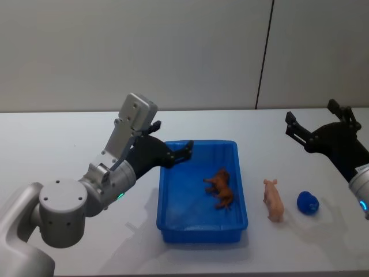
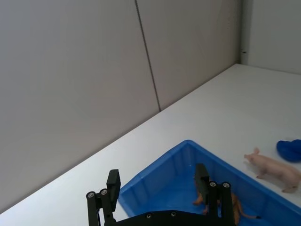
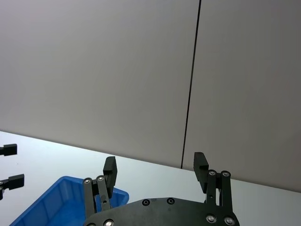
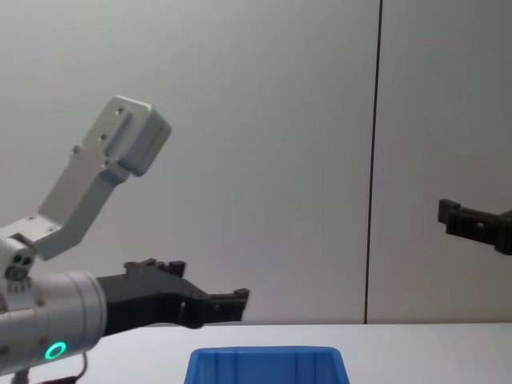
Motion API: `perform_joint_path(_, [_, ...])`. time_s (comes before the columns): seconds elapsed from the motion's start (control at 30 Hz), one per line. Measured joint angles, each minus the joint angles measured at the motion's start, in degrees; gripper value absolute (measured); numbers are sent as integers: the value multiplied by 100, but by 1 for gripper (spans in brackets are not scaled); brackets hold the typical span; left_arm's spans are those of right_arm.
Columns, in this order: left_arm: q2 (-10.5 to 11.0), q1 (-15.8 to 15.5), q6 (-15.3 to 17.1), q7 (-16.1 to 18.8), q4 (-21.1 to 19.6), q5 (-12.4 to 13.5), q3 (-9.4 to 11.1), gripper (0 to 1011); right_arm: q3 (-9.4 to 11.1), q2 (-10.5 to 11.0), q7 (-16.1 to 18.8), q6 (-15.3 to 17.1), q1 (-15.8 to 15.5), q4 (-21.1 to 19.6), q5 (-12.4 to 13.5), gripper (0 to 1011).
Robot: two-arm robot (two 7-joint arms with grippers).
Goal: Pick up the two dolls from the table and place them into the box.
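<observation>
The blue box (image 1: 202,232) sits mid-table, and a brown animal doll (image 1: 221,189) lies inside it. To the box's right, a pink pig doll (image 1: 273,199) and a small blue lump doll (image 1: 308,202) rest on the white table (image 1: 57,144). My left gripper (image 1: 173,140) hovers open and empty over the box's rear left corner. In the left wrist view, the left gripper (image 2: 157,181) has the box (image 2: 155,170), pig (image 2: 275,168) and blue lump (image 2: 289,149) beyond it. My right gripper (image 1: 314,115) hangs open and empty, raised behind the two dolls on the table.
A plain grey wall with a dark vertical seam (image 1: 264,55) backs the table. The chest view shows the left gripper (image 4: 224,304) above the box rim (image 4: 268,356) and the right gripper (image 4: 472,224) higher up. The right wrist view catches a box corner (image 3: 61,197).
</observation>
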Motion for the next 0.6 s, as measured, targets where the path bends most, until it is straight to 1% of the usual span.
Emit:
perform_joint_path(0.2, [67, 127, 36, 409, -134, 75, -31, 1001, 2, 0, -1, 1, -6, 0, 0, 1001])
perform_joint_path(0.3, [117, 230, 60, 728, -235, 142, -58, 1001, 7, 0, -32, 23, -21, 10, 0, 1001])
perform_joint_path(0.37, [133, 266, 69, 852, -267, 169, -68, 1001, 10, 1, -57, 45, -34, 19, 0, 1001])
perform_joint_path(0.43, [149, 302, 78, 997, -300, 202, -78, 1001, 15, 5, -110, 96, -53, 37, 0, 1001])
perform_joint_path(0.6, [207, 444, 107, 1534, -419, 331, -125, 1001, 33, 12, -248, 268, -102, 107, 0, 1001])
